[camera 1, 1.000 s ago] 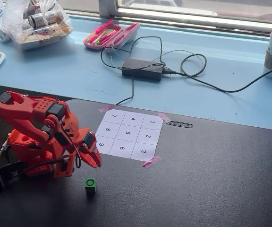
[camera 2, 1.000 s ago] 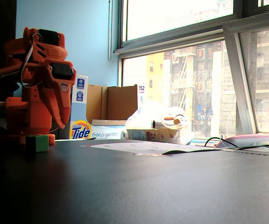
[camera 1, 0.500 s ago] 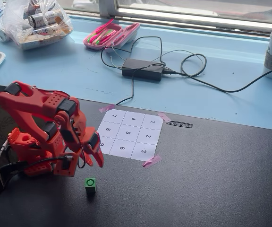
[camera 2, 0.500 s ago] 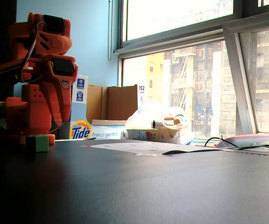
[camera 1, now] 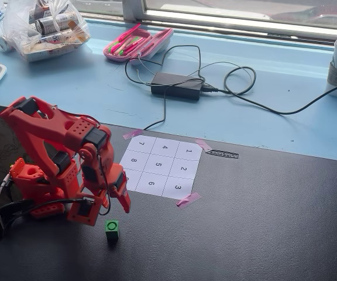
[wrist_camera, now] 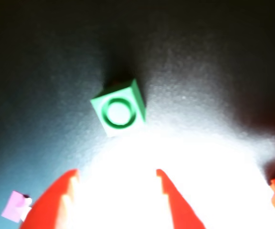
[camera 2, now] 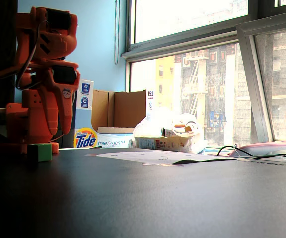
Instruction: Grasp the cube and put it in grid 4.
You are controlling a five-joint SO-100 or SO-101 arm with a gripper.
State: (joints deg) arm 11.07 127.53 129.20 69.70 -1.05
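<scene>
The green cube [camera 1: 112, 230] sits on the dark table in front of the red arm, ring mark up. It also shows in the wrist view [wrist_camera: 119, 109] and low at the left in another fixed view [camera 2: 39, 151]. My gripper [camera 1: 121, 202] hangs just above and behind the cube, open and empty; in the wrist view [wrist_camera: 116, 177] its two red fingers stand wide apart below the cube. Grid 4 [camera 1: 165, 147] is the middle cell of the far row on the white numbered sheet [camera 1: 160, 167], well beyond the cube.
Pink tape [camera 1: 188, 199] holds the sheet's corners. A black power brick [camera 1: 176, 85] with cables, a pink case [camera 1: 137, 43] and a plastic bag [camera 1: 43, 26] lie on the blue ledge behind. A small black ruler [camera 1: 222, 154] lies right of the sheet.
</scene>
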